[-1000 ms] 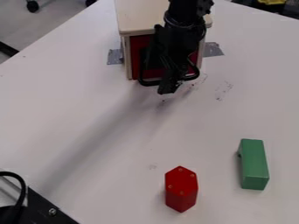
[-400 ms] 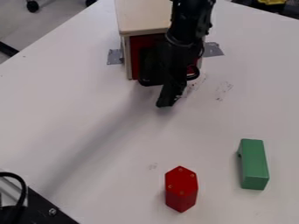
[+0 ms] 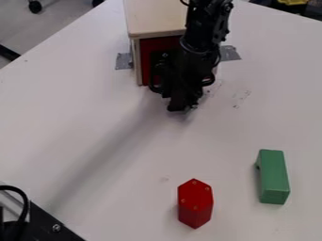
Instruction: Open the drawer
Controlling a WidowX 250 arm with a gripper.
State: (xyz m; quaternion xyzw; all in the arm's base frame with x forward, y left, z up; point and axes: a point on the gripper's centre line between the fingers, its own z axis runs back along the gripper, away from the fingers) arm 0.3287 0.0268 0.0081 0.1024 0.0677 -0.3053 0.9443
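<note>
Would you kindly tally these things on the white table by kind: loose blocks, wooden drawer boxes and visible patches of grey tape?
Loose blocks: 2 (red block, green block)
Wooden drawer box: 1
Grey tape: 2 (patch at picture left, patch at picture right)
Total: 5
</note>
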